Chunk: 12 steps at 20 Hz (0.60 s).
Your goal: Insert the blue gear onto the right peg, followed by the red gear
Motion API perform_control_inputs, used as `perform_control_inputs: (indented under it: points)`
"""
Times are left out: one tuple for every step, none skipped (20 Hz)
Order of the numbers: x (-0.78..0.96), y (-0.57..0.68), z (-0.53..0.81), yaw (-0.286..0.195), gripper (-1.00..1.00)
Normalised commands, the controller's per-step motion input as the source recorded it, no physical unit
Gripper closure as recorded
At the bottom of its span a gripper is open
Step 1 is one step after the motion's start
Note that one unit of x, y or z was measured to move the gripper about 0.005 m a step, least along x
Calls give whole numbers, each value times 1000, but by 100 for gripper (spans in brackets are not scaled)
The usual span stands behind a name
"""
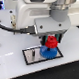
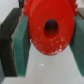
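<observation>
White table (image 1: 9, 59) | tool (image 2: 46, 37) clamped on red gear (image 2: 50, 27) — directly above blue gear (image 1: 47, 51)

Both views are bright, small and soft. In the exterior view the white table (image 1: 11, 66) glares nearly blank, with a faint shadow under the arm. In the wrist view the red gear (image 2: 50, 27) is blurred and oversaturated, its teeth smeared from 10 to 2 o'clock.

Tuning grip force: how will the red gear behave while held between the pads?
The red gear looks like rigid plastic, so it probably won't flex. Smooth round hub against the flat pads may let it pivot. Small, likely light. The gripper holds it above the blue gear.
</observation>
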Motion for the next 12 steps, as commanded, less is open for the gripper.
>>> perform_control_inputs:
  points:
    - [212,-106,-170,0,100]
    - [222,-118,-172,0,100]
    - [232,-101,-133,0,100]
    - [194,-74,89,0,100]
    - [129,-66,15,0,100]
    - [175,-30,-75,0,100]
    - [0,-9,0,0,100]
    - [9,-80,0,0,100]
    - [0,-114,0,0,100]
    - [86,-111,0,0,100]
    - [183,-117,60,0,100]
    - [211,-126,140,0,100]
